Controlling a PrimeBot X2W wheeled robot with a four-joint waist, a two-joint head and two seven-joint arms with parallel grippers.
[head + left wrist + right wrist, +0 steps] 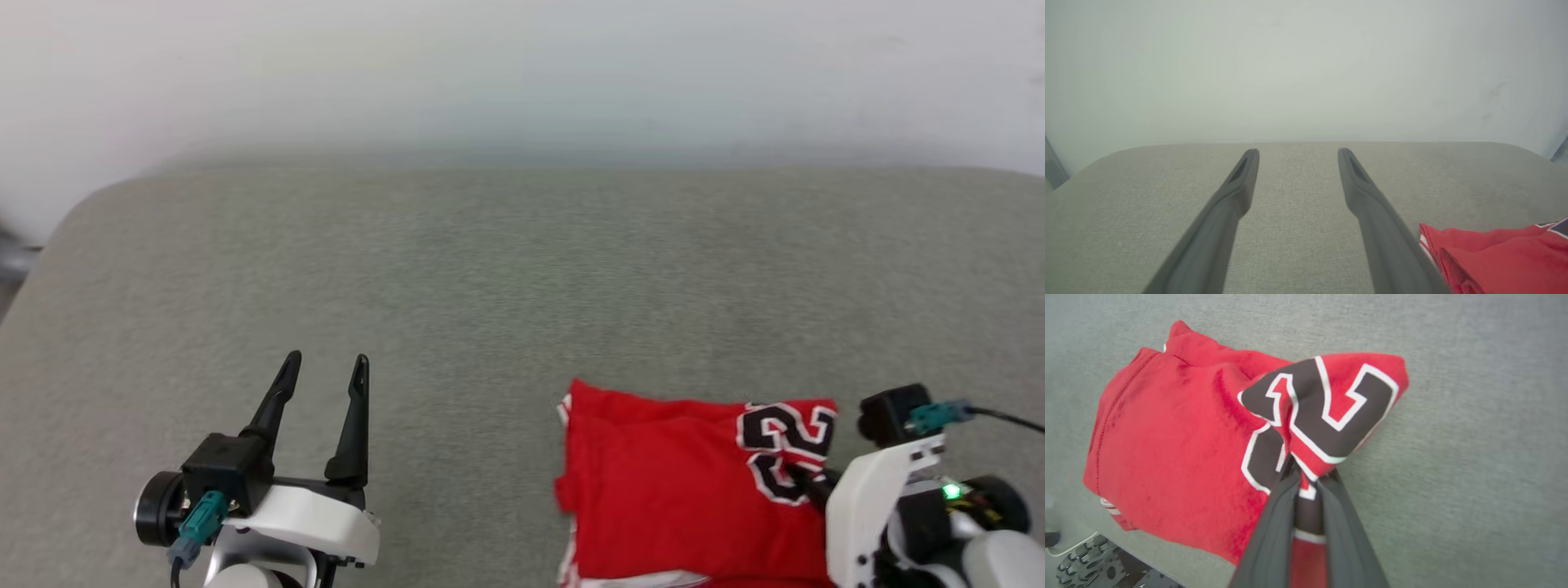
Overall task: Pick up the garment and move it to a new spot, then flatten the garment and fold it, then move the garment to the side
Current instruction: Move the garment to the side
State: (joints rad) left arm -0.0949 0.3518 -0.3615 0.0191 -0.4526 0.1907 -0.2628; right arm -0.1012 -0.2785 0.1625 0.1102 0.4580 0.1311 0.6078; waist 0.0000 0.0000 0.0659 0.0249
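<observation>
one black "2" (787,430) on garment (665,490)

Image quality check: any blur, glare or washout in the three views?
Head view: soft even light, no glare, far edge of the table hazy. Left wrist view: wall pale, washed out. Right wrist view: shirt numerals crisp, right jaws near the lens soft.

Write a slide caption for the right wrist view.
The right hand, shut, pinches the folded red garment at its black-and-white number, above a grey fabric surface.

Right claw (1309,473) pinching folded garment (1180,457)
</observation>
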